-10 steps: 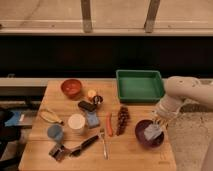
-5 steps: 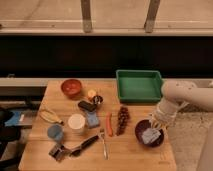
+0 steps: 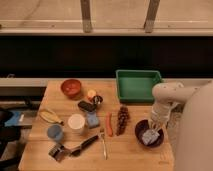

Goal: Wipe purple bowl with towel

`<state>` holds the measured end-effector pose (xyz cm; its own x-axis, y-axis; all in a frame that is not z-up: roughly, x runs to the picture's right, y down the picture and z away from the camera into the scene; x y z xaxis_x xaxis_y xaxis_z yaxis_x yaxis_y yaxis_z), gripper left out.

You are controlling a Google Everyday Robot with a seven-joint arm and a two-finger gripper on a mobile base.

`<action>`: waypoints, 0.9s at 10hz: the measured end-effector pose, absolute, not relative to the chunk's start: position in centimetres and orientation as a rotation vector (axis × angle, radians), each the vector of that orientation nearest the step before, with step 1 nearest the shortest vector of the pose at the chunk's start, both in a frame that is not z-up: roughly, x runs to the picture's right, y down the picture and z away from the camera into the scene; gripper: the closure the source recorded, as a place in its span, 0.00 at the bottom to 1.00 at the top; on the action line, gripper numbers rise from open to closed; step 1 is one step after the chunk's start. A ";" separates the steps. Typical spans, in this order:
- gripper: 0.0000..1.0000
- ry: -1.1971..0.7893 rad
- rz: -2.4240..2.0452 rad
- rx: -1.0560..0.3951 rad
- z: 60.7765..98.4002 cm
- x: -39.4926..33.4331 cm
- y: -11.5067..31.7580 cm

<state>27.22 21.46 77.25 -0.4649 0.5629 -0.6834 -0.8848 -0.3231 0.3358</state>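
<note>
One towel (image 3: 149,137), pale blue, likely soft, light, limp, bunched inside purple bowl (image 3: 139,130) at near-right corner of table (image 3: 125,152), pinched from above by clamped gripper (image 3: 154,125); best gripped by a gathered fold.

You've got the purple bowl (image 3: 139,130) upright right under the gripper (image 3: 154,126): dark maroon, wide & shallow. Pale-blue towel (image 3: 150,137) is bunched at the gripper's tip, pinched in its closed fingers, resting inside the bowl approx at centre
</note>
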 end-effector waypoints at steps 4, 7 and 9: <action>1.00 0.827 1.915 -0.625 76.7 26.2 21.2; 1.00 0.806 1.889 -0.712 75.3 24.6 22.6; 1.00 0.820 1.879 -0.758 74.4 24.2 24.0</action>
<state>24.20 24.02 74.40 -0.3871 0.4972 -0.7765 -0.9074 -0.3547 0.2252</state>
